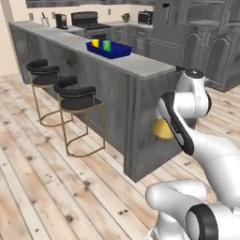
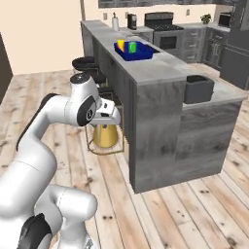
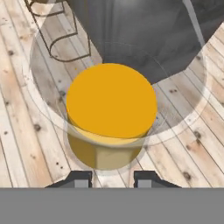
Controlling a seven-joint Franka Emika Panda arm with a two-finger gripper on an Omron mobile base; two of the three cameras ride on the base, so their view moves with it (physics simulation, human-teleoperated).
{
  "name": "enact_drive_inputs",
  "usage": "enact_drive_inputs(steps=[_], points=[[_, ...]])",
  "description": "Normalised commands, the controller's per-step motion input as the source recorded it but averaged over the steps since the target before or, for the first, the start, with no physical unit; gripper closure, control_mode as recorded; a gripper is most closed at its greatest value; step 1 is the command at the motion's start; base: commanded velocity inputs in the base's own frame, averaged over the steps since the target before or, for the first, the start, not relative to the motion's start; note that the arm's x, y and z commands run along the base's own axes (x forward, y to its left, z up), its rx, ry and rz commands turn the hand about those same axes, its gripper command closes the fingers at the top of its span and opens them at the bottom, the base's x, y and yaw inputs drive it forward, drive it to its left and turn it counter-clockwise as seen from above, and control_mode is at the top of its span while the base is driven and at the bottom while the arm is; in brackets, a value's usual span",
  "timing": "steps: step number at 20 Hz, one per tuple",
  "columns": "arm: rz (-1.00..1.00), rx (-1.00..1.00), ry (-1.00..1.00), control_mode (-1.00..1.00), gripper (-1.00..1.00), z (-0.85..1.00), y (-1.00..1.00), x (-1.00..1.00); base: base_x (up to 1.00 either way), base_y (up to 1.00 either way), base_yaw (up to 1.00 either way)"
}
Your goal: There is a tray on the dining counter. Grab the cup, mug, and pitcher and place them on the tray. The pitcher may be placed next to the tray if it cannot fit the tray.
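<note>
Pale wooden floorboards run under a long dining counter (image 1: 140, 65) with a grey stone top and a dark grey wood-grain front, set in a kitchen of dark cabinets. Two black bar stools (image 1: 75, 93) on thin gold legs are stood along its front. Far down the stone top a deep-blue tray (image 1: 117, 50) is seen, and inside it two small things are stood side by side — the yellow cup (image 1: 95, 43) and the green mug (image 1: 107, 45). A dark boxy object (image 2: 199, 88) is placed on the lower grey ledge at the near end of the counter.

The white arm is bent low beside the counter's near end, above the floor. The pitcher (image 2: 105, 135) is held up off the floor under the hand, its orange-yellow lower half showing against the floorboards and a stool's gold legs in the right base view; in the left base view just a slice of that orange-yellow body (image 1: 163, 129) is seen behind the arm. The hand view looks down through the clear pitcher (image 3: 111, 100): a round orange disc is seen, ringed by faint glass outlines, with floorboards and a stool's legs beyond. The gripper (image 3: 113, 178) is closed on the pitcher at the side of its wide top, its two dark finger tips (image 3: 79, 178) set a little apart at either side.
</note>
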Motion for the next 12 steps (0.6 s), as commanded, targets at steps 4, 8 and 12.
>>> enact_drive_inputs(steps=[4, 8, 12], points=[[0.00, 0.00, 0.00, 1.00, 1.00, 0.00, 0.00, 0.00, 0.54, 0.53, 0.28], [0.00, 0.00, 0.00, 1.00, 1.00, 0.00, 0.00, 0.00, 0.67, 0.26, 0.34], [0.00, 0.00, 0.00, 1.00, 1.00, 0.00, 0.00, 0.00, 0.73, 0.26, 0.34]])
